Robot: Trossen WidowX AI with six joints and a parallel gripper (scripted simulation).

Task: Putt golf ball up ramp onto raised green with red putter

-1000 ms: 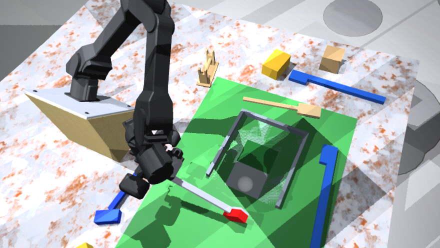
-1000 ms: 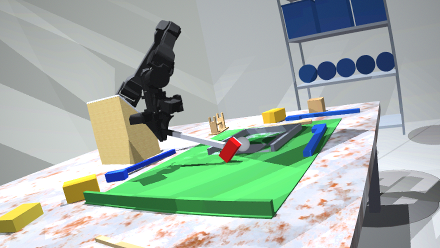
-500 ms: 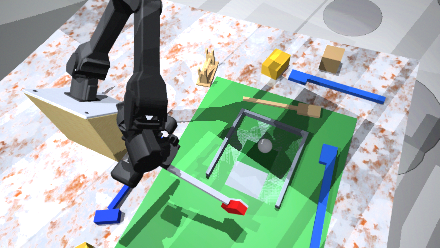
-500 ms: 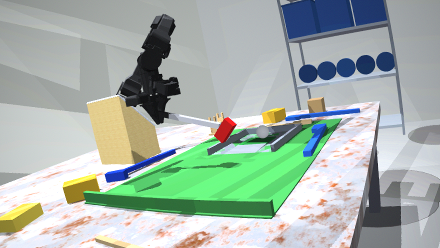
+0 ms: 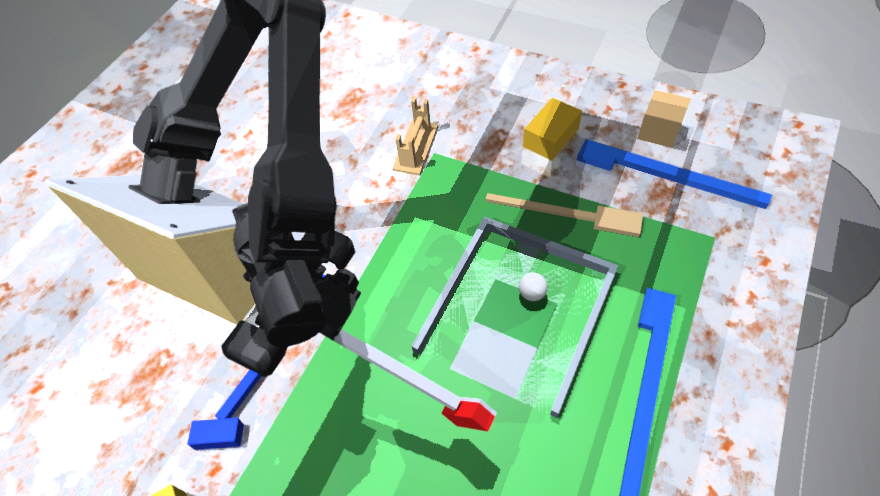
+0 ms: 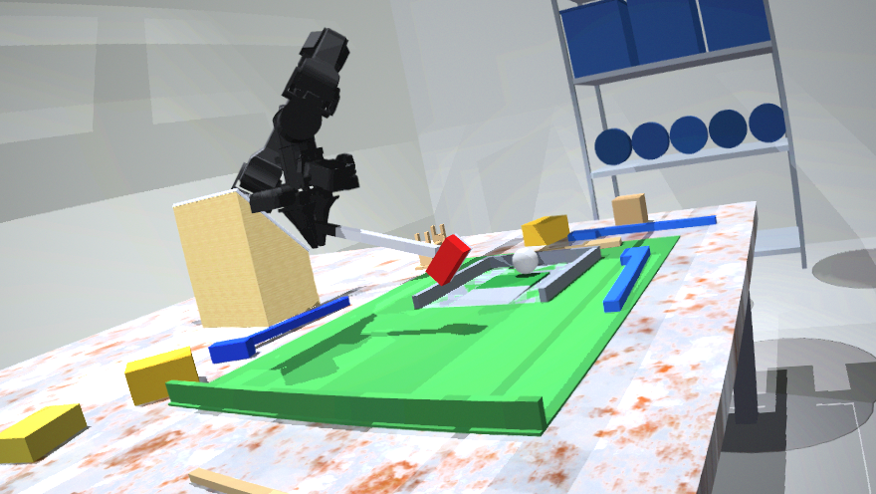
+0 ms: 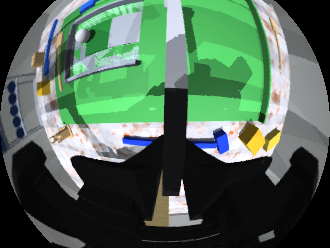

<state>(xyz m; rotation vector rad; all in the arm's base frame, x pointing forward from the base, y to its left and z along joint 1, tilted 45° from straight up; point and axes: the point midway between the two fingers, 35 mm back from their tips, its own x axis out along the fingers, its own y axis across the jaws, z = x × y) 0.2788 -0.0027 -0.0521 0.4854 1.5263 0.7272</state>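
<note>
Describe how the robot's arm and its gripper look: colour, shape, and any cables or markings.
The arm is matte black throughout, built of chunky, faceted links with bulky joints. It rises from a white plate with small dark screw holes on a tan block. The gripper is black too, blocky and angular. No cables, labels or markings show.
</note>
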